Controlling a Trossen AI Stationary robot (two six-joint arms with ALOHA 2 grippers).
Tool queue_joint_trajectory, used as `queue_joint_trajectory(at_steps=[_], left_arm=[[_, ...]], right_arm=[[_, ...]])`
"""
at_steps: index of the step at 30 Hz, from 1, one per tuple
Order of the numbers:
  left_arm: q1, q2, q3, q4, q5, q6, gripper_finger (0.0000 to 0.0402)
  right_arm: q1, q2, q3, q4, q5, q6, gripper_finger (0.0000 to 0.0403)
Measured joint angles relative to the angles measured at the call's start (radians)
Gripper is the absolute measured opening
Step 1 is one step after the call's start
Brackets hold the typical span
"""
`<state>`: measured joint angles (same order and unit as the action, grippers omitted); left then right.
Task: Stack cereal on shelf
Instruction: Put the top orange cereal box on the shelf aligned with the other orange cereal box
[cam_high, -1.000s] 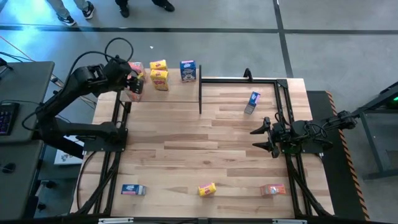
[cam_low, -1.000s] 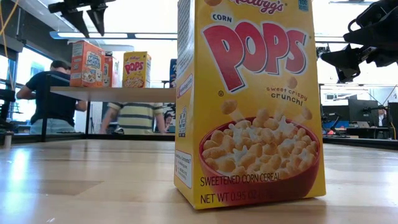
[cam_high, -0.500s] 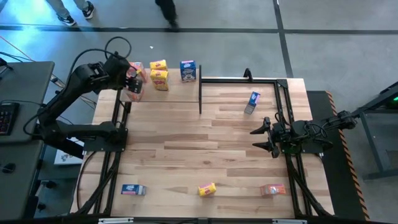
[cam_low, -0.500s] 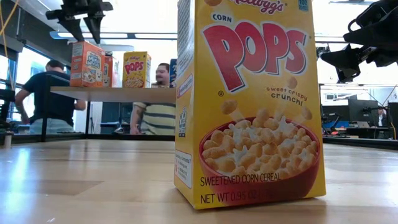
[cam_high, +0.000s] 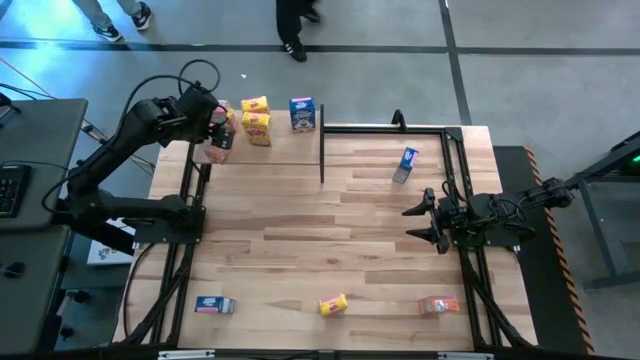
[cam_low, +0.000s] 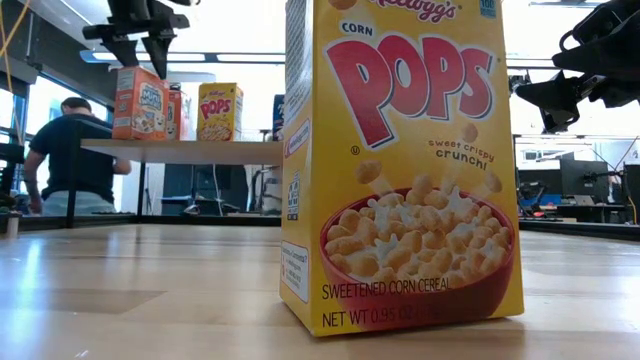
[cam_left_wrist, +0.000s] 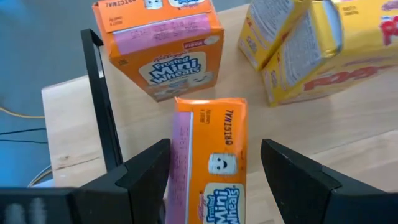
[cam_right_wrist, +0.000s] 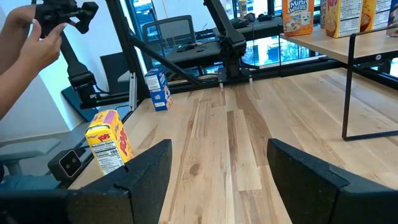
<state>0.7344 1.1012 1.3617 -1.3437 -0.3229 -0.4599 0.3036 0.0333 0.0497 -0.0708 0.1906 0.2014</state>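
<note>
Cereal boxes line the shelf's (cam_high: 290, 150) far edge; left gripper (cam_left_wrist: 214, 171) hovers over the left end, fingers spread clear of an orange box (cam_left_wrist: 210, 168), apparently just placed. Right gripper (cam_high: 420, 220) waits wide at the tabletop's right edge.

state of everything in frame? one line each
left hand: open over shelf, straddling orange box, not gripping
right hand: open, empty, over table, right side
straddled orange box: on shelf, free
second orange box: upright on shelf
yellow pair: on shelf
shelf blue box: on shelf
table blue boxes, table yellow box, table orange box: unshelved
</note>
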Motion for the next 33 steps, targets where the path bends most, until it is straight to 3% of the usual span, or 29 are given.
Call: queue_joint_trajectory(at_steps=[17,28,33], left_arm=[[0.007,0.032,0.000,-0.053,-0.002,-0.033,0.0240],[0.007,0.032,0.000,-0.052,0.017,-0.022,0.0173],[0.007,0.013,0.001,-0.053,0.029,0.065,0.0164]], right_arm=[[0.000,0.000,0.000,0.000,0.000,0.000,0.0256],[0.000,0.000,0.000,0.000,0.000,0.000,0.0256],[0.000,0.000,0.000,0.000,0.000,0.000,0.0256]])
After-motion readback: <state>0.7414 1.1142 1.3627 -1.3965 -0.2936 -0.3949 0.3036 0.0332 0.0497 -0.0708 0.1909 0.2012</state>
